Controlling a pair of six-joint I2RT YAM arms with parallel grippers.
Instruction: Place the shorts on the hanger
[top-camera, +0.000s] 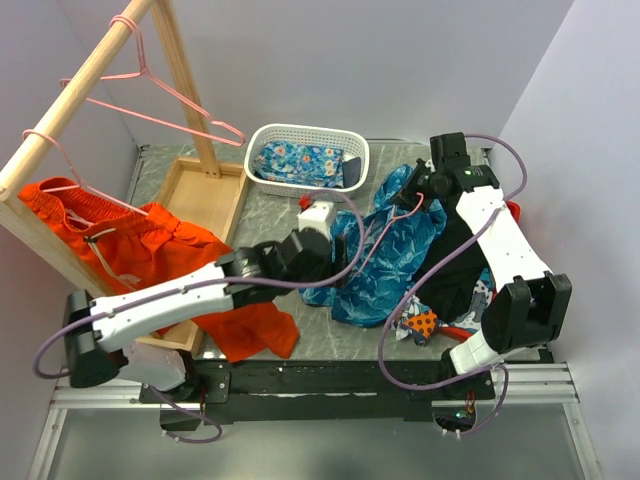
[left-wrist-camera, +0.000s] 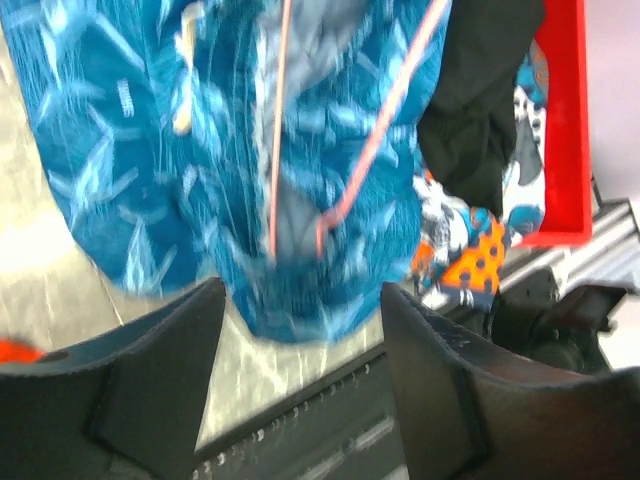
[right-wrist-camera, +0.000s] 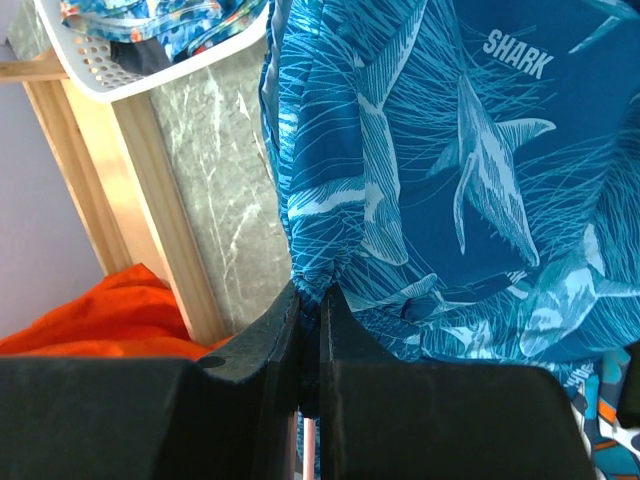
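Blue shorts (top-camera: 385, 262) x1, shark print with the word SHARK, bunched on the grey surface (top-camera: 400, 155) just near-side and right of the white basket (top-camera: 300, 186)

Right gripper (right-wrist-camera: 312, 295) is pressed together, pinching a gathered edge of the shorts, right of the basket

Left gripper (left-wrist-camera: 302, 290) is spread wide with nothing between its fingers, at the shorts' lower end, on the near side of the basket

Pink hangers x3:
- hanger (left-wrist-camera: 392, 108): its wire runs across the shorts. The view is blurred, so I cannot tell whether it passes inside the fabric
- second hanger (top-camera: 235, 133): bare, hooked on the wooden rack pole (top-camera: 85, 78) left of the basket
- third hanger (top-camera: 45, 138): further down the same pole, far left of the basket, carrying the orange shorts (top-camera: 120, 240)

Orange shorts x1 as far as can be told, spreading down toward the near side, left of the basket

Basket x1, holding one flowered blue cloth (top-camera: 300, 158)

Wooden tray (top-camera: 210, 200) x1, just beside the basket on its left

Red bin (left-wrist-camera: 565, 120) x1, well right of the basket under the right arm. One black cloth (left-wrist-camera: 490, 90) hangs at its edge, and one patterned cloth (left-wrist-camera: 470, 255) with an orange spotted patch sits beside that

Arms x2, both reaching to the near side of the basket
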